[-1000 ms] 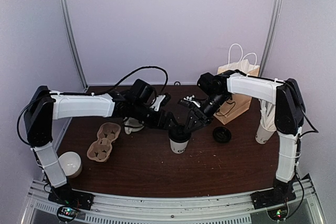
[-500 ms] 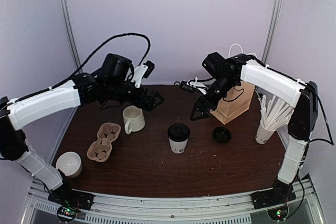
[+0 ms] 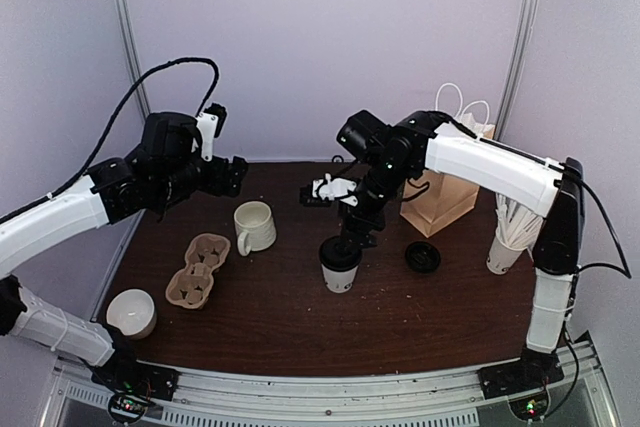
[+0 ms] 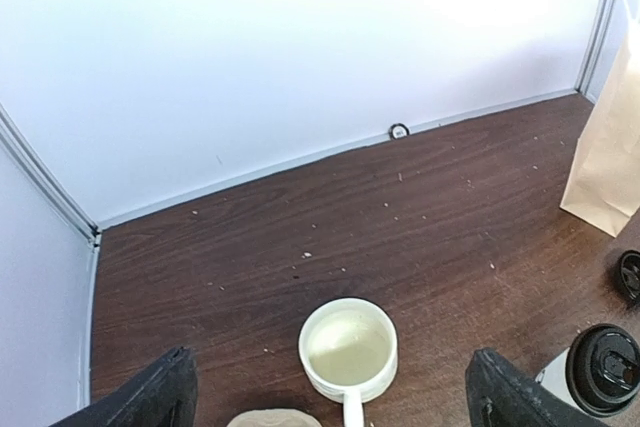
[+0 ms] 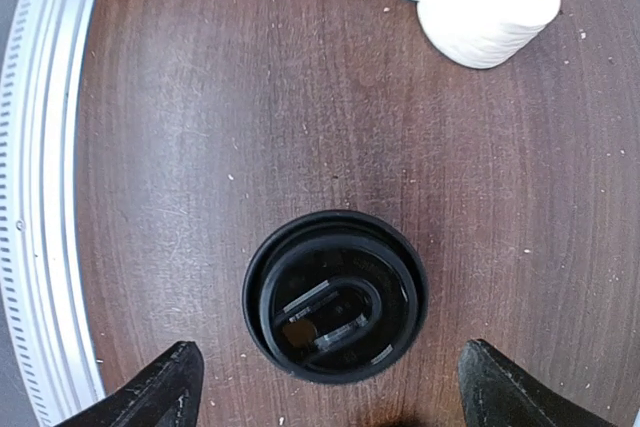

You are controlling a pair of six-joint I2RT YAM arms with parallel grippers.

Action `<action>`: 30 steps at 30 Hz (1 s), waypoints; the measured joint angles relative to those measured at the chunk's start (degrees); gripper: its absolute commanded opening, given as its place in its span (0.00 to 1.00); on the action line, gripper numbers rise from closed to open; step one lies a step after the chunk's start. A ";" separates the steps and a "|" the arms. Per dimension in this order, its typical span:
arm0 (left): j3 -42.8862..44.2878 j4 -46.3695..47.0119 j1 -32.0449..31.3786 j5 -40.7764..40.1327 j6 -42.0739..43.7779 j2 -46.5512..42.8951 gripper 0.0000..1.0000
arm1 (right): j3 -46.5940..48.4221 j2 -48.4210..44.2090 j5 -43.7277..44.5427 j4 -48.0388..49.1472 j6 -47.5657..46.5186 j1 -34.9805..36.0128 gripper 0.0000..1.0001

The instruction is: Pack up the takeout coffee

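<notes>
The takeout coffee point(image 3: 340, 269) is a white paper cup with a black lid point(image 5: 335, 295), standing upright mid-table. My right gripper point(image 3: 351, 235) hangs straight above it, pointing down and open. In the right wrist view the lid sits centred between and just ahead of its two fingertips point(image 5: 172, 387), with gaps on both sides. My left gripper point(image 3: 236, 175) is raised at the back left, open and empty. In the left wrist view this gripper point(image 4: 332, 392) looks down on the cream mug point(image 4: 348, 347), and the coffee's lid point(image 4: 605, 369) shows at the lower right.
The cream mug point(image 3: 253, 227) stands left of the coffee, beside a cardboard cup carrier point(image 3: 198, 269). A brown paper bag point(image 3: 450, 192) with white handles stands at the back right. A loose black lid point(image 3: 422, 257) and a cup of straws point(image 3: 507, 237) are right. A white cup point(image 3: 132, 312) sits front left.
Both grippers left the cup. The left arm then pulled back up and to the left. The right gripper swung out toward the bag, then returned over the lid with its jaws wider.
</notes>
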 measured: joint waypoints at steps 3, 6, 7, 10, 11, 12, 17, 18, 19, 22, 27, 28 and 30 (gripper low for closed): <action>-0.94 0.46 0.00 -1.38 0.52 -0.55 0.97 | 1.05 2.64 1.75 -0.46 -0.90 0.76 0.93; -0.15 -1.51 0.00 -2.91 0.79 0.37 0.98 | 1.44 4.76 2.69 -0.79 -1.53 1.27 0.94; 0.59 -2.45 0.00 -3.26 0.98 0.96 0.98 | 1.44 5.18 2.89 -0.92 -1.55 1.27 0.94; 3.63 -5.18 0.00 -3.72 2.19 3.50 0.97 | 2.21 6.43 3.30 -1.66 -1.57 1.27 0.94; 4.09 -5.64 0.00 -3.54 2.56 4.00 0.97 | 2.47 6.75 3.34 -1.60 -1.55 1.27 0.94; 4.37 -6.21 0.00 -3.06 2.91 4.37 0.97 | 2.78 7.08 3.45 -1.75 -1.53 1.27 0.93; 4.48 -8.28 -0.02 -0.50 3.37 4.98 0.97 | 4.63 9.01 3.54 -2.95 -1.49 1.27 0.88; 4.48 -8.50 -0.02 -0.20 3.37 5.07 0.97 | 4.83 9.40 3.54 -3.23 -1.44 1.27 0.87; 4.48 -8.70 -0.02 0.09 3.39 5.16 0.97 | 4.90 9.68 3.54 -3.39 -1.42 1.27 0.86; 4.48 -8.90 0.00 0.48 3.48 5.20 0.97 | 4.90 10.19 3.54 -3.98 -1.27 1.27 0.84; 4.55 -9.14 -0.02 1.16 3.54 5.46 0.97 | 4.90 10.38 3.50 -4.72 -1.05 1.27 0.76; 4.59 -9.18 -0.02 1.22 3.54 5.60 0.97 | 4.90 10.38 3.50 -4.79 -1.11 1.27 0.75; 4.70 -9.40 -0.02 1.38 3.54 5.84 0.97 | 4.90 10.38 3.61 -4.79 -0.85 1.27 0.74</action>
